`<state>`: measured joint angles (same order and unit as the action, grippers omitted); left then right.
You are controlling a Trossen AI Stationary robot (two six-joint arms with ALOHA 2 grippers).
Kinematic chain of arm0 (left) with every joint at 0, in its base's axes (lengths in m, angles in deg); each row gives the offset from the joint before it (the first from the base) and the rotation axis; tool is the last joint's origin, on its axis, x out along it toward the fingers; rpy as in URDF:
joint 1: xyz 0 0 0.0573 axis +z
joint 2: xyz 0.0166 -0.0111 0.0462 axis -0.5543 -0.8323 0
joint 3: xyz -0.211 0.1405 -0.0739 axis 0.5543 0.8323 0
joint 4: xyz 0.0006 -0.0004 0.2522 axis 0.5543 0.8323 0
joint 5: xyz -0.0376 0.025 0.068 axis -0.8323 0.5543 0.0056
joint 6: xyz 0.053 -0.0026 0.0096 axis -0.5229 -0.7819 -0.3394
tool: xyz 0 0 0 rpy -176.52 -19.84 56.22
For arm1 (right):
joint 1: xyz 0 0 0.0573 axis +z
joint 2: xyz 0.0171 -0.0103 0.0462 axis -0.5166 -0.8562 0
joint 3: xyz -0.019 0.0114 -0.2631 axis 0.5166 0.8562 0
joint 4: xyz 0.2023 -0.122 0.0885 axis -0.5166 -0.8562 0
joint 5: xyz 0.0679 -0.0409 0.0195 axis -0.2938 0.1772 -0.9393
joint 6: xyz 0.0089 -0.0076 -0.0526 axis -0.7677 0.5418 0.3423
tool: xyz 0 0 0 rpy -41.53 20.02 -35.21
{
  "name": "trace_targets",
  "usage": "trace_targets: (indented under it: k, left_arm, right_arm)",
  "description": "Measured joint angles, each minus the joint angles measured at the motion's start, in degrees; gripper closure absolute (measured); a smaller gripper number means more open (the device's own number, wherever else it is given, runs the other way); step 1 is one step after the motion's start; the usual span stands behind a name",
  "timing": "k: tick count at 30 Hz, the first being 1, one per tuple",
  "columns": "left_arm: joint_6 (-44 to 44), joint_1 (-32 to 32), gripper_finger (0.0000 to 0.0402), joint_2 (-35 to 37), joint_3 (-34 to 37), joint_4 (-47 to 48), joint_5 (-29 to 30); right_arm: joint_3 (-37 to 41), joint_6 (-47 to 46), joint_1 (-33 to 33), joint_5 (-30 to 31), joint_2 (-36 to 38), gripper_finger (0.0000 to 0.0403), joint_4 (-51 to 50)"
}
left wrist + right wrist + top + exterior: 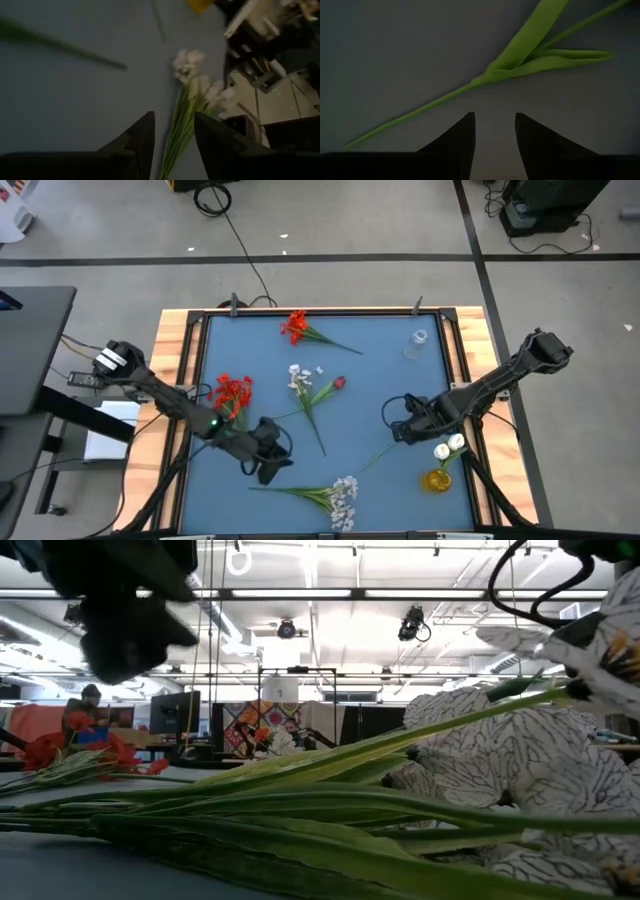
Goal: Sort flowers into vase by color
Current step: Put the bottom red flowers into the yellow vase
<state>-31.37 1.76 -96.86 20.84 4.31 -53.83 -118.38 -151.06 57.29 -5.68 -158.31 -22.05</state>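
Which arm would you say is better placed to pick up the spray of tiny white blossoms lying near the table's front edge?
Left: its open tool hangs right over the white blossom spray's green stem; the right tool is farther off.

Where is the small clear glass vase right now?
In the high view the small clear glass vase stands empty near the blue table's far right corner, apart from every flower and beyond the right gripper.

No text, label, brand, number or sign can be read in any of the views: nothing legible stands on the blue-topped desk [260, 340], on the artificial flowers, on the dark arms, or in the room behind.
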Motion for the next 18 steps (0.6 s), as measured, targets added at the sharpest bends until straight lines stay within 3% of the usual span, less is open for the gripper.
trace_targets:
  k: [2, 7, 18]
  left_arm:
    - [-4.42, -0.72, 0.0257, 0.00, 0.02, -2.07, 0.62]
    - [-27.54, -4.98, 0.0257, -2.72, -0.13, -14.17, 0.43]
    - [-32.76, -5.86, 0.0257, -15.56, -5.03, -10.96, -0.51]
  right_arm:
    - [0.00, -0.01, 0.30, 0.46, 0.00, 0.0255, 0.08]
    - [0.00, 0.34, 0.34, 0.72, 0.00, 0.0255, 0.16]
    - [0.00, 1.58, 0.50, 0.71, 0.00, 0.0255, 0.38]
